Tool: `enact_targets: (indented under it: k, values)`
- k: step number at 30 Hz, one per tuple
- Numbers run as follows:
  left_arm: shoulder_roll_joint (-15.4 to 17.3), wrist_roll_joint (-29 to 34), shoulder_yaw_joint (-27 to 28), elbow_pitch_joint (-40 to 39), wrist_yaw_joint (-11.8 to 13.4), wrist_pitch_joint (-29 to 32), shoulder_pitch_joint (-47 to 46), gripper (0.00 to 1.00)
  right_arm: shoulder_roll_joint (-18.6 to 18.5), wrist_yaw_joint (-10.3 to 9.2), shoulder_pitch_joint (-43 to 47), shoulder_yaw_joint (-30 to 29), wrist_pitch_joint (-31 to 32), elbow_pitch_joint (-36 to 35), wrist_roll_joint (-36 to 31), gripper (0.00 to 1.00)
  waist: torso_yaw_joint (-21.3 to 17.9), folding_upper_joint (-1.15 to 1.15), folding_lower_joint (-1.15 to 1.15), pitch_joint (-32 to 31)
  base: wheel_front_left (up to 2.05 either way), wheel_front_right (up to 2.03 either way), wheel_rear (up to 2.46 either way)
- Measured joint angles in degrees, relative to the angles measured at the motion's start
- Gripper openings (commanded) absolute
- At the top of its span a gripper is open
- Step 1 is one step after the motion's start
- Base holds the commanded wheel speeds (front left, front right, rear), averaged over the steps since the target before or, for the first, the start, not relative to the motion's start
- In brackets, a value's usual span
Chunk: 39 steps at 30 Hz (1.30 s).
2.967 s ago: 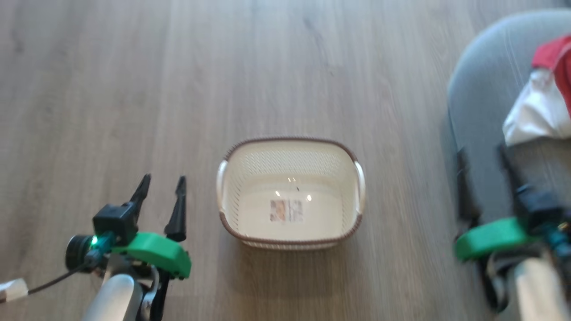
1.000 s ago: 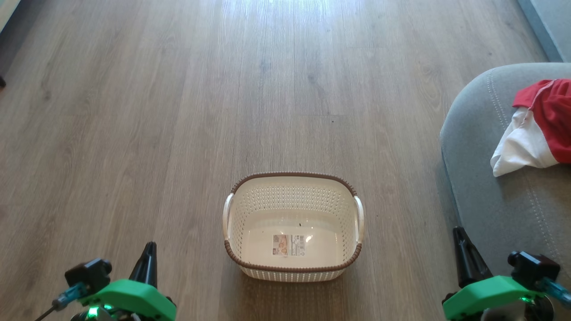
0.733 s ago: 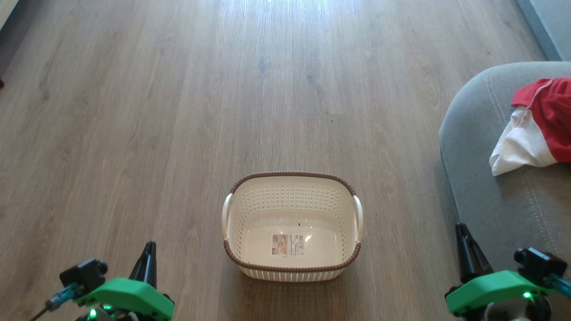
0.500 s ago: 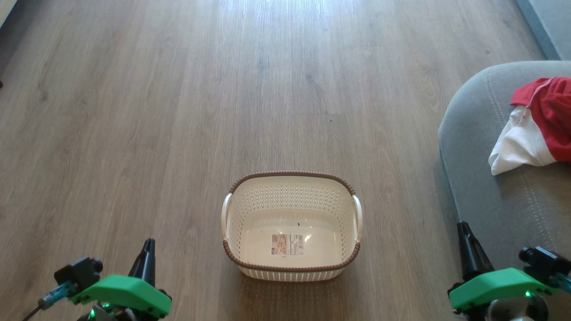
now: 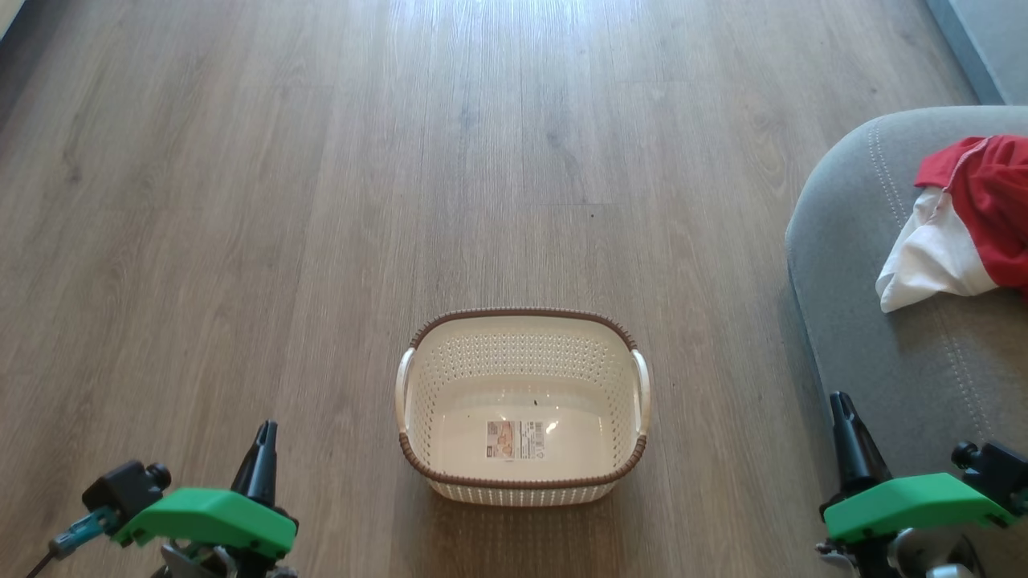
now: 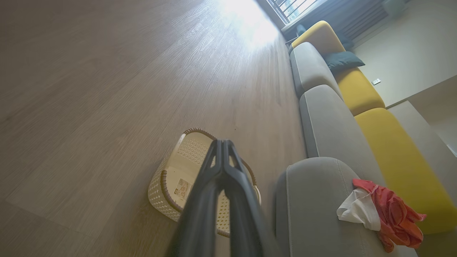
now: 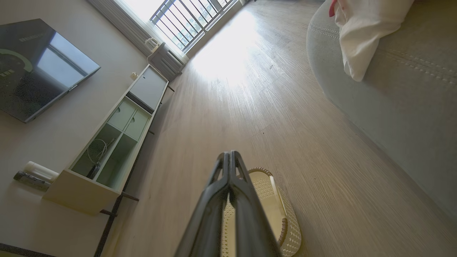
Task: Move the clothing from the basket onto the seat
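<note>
Basket sits on the wooden floor straight ahead of me in the head view, its label sticker showing on the cream bottom. My left gripper hangs at the lower left and my right gripper at the lower right, both well apart from the basket. The grey seat stands to my right, and the red-and-white clothing lies on it, apart from both grippers.

In the left wrist view my 2 fingers are pressed together tip to tip, gripping nothing, in front of the basket. The clothing lies bunched on the seat, with yellow cushions further along.

In the right wrist view my 2 fingers likewise meet at the tips, closed on themselves, over the basket. The clothing's white panel rests on the seat at the upper right. A shelf unit and a television line the wall.
</note>
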Motion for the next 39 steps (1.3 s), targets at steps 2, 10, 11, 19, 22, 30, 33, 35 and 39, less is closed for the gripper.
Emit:
enact_targets:
  k: [2,10,11,19,22,30,33,35,39]
  values:
    - [-0.1,-1.1,0.2,0.0,-0.4,0.5,0.0,0.00,0.0,0.00,0.0,-0.1,0.3,0.0,1.3,0.00,-0.1,0.00,0.00,0.0,0.00,0.00,0.00]
    - [-0.7,-6.1,1.7,-0.2,-1.3,1.8,-0.2,0.00,0.0,0.00,-1.2,-0.5,1.7,0.3,7.8,0.00,-0.3,0.00,0.00,0.1,0.00,0.00,0.00]
    - [-0.7,-6.6,1.8,-0.2,-1.4,2.1,-0.2,0.00,0.0,0.00,-1.2,-0.6,1.8,0.3,8.4,0.00,-0.3,0.00,0.00,0.1,0.00,0.00,0.00]
    - [-1.4,-10.5,2.7,-0.4,-2.0,3.1,-0.6,0.00,0.0,0.00,-1.3,-0.8,3.1,0.4,13.5,0.00,-0.5,0.00,0.00,0.1,0.00,0.00,0.00]
    - [-1.5,-12.3,3.3,-0.4,-2.4,3.5,-1.0,0.00,0.0,0.00,-1.6,-1.0,3.7,0.5,15.5,0.00,-0.6,0.00,0.00,0.2,0.00,0.00,0.00]
    - [-2.1,-16.6,4.2,-0.6,-3.0,4.7,-1.1,0.00,0.0,0.00,-2.5,-1.3,4.8,0.6,21.3,0.00,-0.8,0.00,0.00,0.2,0.00,0.00,0.00]
    - [-2.3,-18.4,4.8,-0.6,-3.5,5.4,-1.2,0.00,0.0,0.00,-2.5,-1.4,5.3,0.6,23.3,0.00,-0.9,0.00,0.00,0.2,0.00,0.00,0.00]
    - [-2.4,-19.5,5.2,-0.6,-3.7,5.6,-1.2,0.00,0.0,0.00,-2.7,-1.5,5.7,0.7,24.8,0.00,-1.0,0.00,0.00,0.3,0.00,0.00,0.00]
    - [-2.7,-21.7,5.6,-0.7,-4.0,6.1,-1.5,0.00,0.0,0.00,-3.5,-1.8,6.3,0.7,27.6,0.00,-1.1,0.00,0.00,0.3,0.00,0.00,0.00]
